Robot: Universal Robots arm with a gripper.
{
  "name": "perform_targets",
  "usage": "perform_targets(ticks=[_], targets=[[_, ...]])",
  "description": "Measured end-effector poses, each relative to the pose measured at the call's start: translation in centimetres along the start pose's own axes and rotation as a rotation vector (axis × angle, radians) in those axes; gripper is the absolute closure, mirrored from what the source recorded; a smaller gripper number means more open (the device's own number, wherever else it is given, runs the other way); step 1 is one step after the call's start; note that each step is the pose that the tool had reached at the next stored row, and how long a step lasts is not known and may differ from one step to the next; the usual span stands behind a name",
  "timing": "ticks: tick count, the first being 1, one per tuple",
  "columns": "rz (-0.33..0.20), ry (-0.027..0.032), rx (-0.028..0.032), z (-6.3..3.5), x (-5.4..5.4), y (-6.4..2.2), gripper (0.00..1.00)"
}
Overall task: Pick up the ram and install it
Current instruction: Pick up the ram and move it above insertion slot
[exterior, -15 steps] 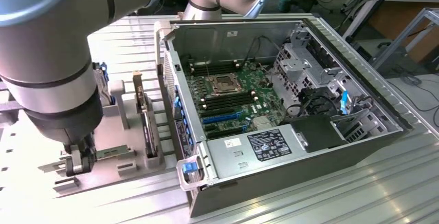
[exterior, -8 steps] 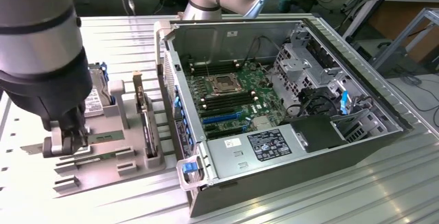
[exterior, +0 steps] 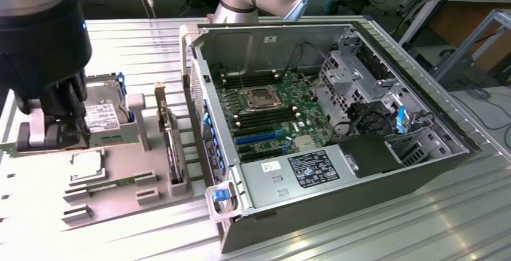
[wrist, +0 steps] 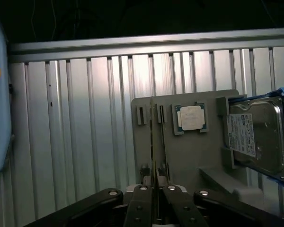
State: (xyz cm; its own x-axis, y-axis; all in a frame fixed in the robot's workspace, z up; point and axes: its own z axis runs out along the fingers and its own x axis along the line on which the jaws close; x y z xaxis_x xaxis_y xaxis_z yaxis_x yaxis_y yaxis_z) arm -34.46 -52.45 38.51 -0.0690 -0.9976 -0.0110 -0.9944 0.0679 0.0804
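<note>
ram (wrist: 154,142) stood on edge in a tray (wrist: 199,156) slot, prob so the hand (wrist: 155,193) could pinch its flat faces; hand looks clamped on it, ram already out of the tray.

The table (exterior: 375,231) is ribbed metal, smooth, with a dull silvery sheen. The holder tray (wrist: 199,156) on it looks like matt grey plastic. The hard drive (wrist: 260,137) has a glossy metal casing and a paper label; the processor chip (wrist: 191,117), a satin metal lid. The computer case (exterior: 264,48) is bare grey sheet metal, the gripper (wrist: 155,184) matt black.
</note>
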Motion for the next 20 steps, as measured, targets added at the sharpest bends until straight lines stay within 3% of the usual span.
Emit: perform_targets(ticks=[2, 3, 6, 8, 20], targets=[[0.001, 0.0009, 0.0001, -0.13, 0.0, -0.07, 0.85], [0.001, 0.0012, 0.0, -0.24, -0.1, -1.19, 0.85], [0.001, 0.001, 0.0001, -0.35, -0.2, -2.73, 0.85], [0.0, 0.001, 0.0, -0.49, -0.3, -4.36, 0.85], [-0.002, 0.001, 0.0, -1.02, -0.8, -11.03, 0.85]])
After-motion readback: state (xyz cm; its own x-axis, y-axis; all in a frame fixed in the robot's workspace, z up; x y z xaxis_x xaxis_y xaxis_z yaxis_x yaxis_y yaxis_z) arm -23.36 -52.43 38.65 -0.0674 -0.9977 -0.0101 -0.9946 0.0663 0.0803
